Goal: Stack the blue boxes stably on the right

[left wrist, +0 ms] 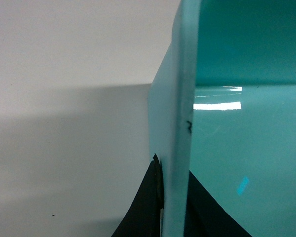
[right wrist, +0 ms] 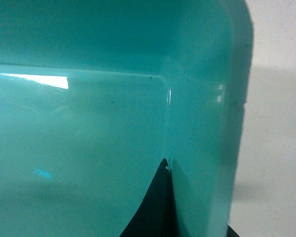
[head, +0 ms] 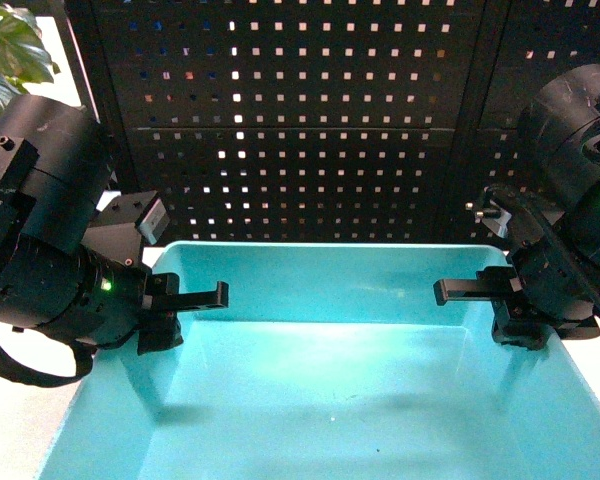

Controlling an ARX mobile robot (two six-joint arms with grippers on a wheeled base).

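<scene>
Turquoise tub | upright, opening up | long axis unclear | both claws clamp side walls

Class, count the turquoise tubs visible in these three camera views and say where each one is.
1. A single turquoise tub fills the lower head view, with the left gripper clamped on its left wall and the right gripper on its right wall. Others may be out of view.

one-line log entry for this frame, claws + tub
left claw: shut on turquoise tub left wall | right claw: shut on turquoise tub right wall | tub: upright, empty, gripped by both arms | backdrop: perforated black panel
</scene>
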